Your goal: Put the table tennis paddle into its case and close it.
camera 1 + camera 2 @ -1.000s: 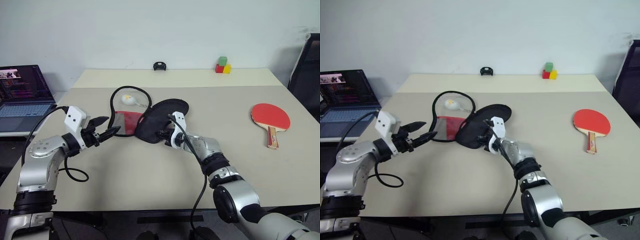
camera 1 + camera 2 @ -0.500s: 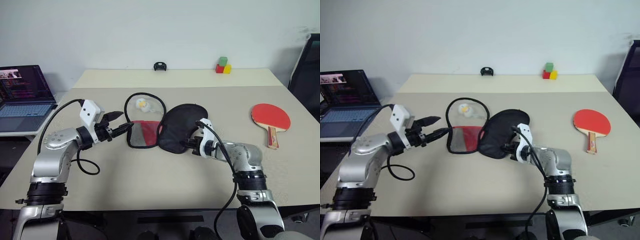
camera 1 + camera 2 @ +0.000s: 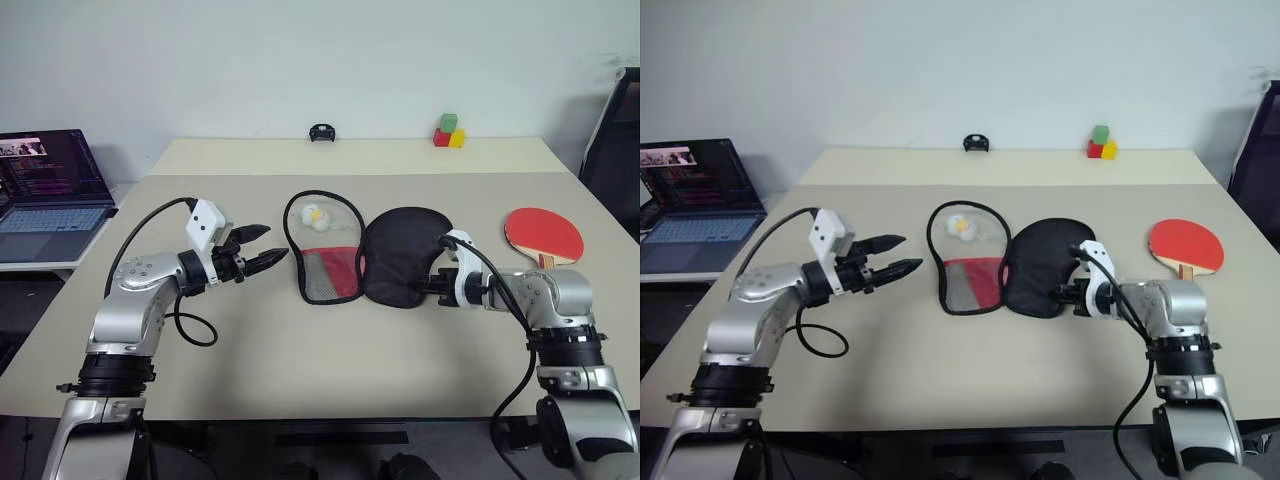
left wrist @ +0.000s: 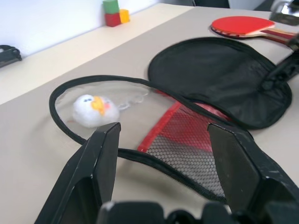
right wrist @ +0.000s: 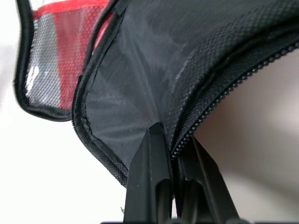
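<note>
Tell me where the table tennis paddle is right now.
In the left eye view the table tennis paddle lies red face up on the table's right side, just right of the open case and beyond the right gripper, untouched.

At the head view's 9 o'clock edge the laptop (image 3: 45, 195) is cut off; the black object (image 3: 320, 132) at 12 o'clock on the desk (image 3: 300, 370) is too small to identify.

The beige table (image 3: 300, 380) is carrying the opened case (image 3: 365, 262) at centre, the table tennis paddle (image 3: 541, 236) at right, coloured blocks (image 3: 447, 131) and a small black object (image 3: 321, 132) at its far edge.
</note>
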